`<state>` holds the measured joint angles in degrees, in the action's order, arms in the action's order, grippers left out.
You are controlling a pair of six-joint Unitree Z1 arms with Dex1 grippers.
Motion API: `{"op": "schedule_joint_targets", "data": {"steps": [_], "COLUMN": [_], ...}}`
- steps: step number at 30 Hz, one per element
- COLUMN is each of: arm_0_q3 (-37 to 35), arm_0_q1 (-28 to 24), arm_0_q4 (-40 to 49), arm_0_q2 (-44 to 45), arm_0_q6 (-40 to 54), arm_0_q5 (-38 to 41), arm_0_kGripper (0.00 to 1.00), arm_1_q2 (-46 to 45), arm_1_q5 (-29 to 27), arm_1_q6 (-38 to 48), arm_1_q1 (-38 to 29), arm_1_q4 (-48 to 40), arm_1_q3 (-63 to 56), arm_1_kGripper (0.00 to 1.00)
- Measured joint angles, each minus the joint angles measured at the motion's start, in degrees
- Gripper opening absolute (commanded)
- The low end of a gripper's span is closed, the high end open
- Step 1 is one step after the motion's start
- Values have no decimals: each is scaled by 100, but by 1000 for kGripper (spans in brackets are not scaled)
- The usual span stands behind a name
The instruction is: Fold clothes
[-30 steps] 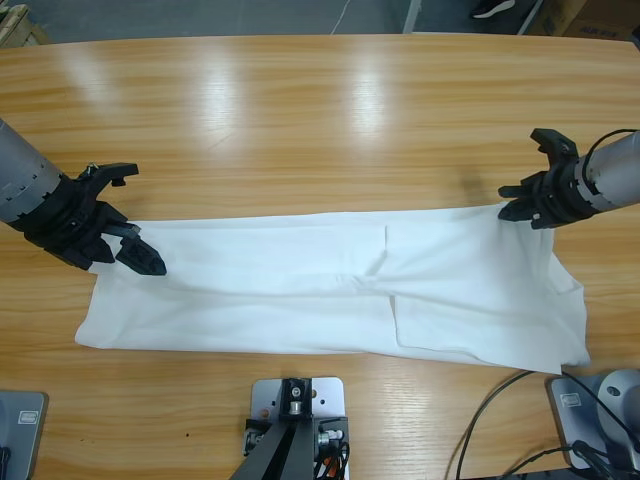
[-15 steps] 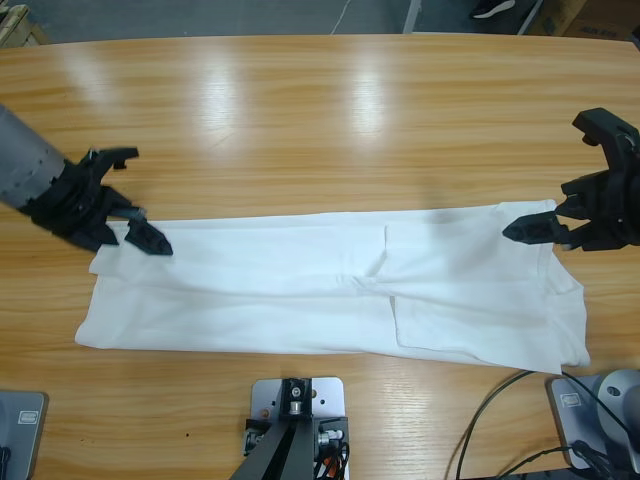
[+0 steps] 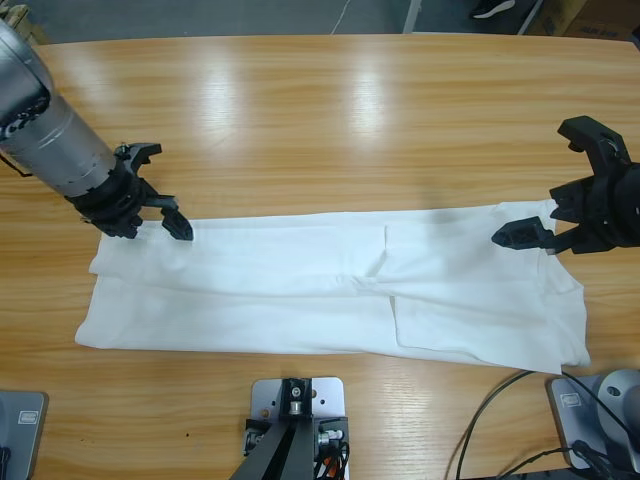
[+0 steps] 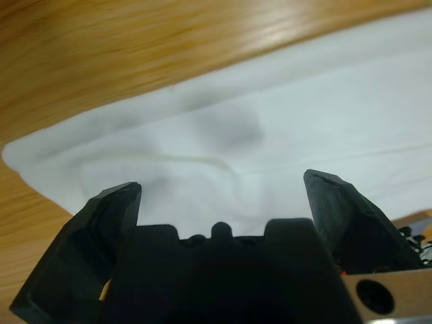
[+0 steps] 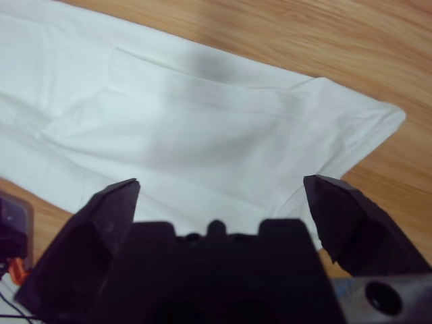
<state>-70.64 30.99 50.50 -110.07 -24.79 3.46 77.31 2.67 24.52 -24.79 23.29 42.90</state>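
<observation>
T-shirt point(image 3: 330, 290) lies unmoved; of both open hands, only the right point(image 3: 560, 185) has lifted clear.

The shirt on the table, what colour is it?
Plain white T-shirt, clearest in the high view.
</observation>
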Motion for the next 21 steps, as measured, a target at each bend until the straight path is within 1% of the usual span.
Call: {"op": "schedule_joint_targets", "data": {"steps": [5, 12, 16, 21], "arm_0_q3": [-3, -16, -125, -200], "arm_0_q1": [0, 1, 3, 3], "arm_0_q4": [-5, -226, -243, -243], "arm_0_q2": [-163, -254, -253, -253], "arm_0_q6": [-230, -851, -973, -1017], "arm_0_q5": [-2, -121, -384, -445], "arm_0_kGripper": [879, 885, 885, 885], "arm_1_q2": [0, 15, 18, 42], "arm_1_q5": [-15, -15, -15, -15], "arm_1_q6": [6, 6, 6, 30], "arm_1_q1": [0, -1, -1, -1], "arm_1_q4": [-1, -1, -10, -48], "arm_1_q3": [0, -9, -55, -63], "arm_1_kGripper": [991, 991, 991, 991]}}
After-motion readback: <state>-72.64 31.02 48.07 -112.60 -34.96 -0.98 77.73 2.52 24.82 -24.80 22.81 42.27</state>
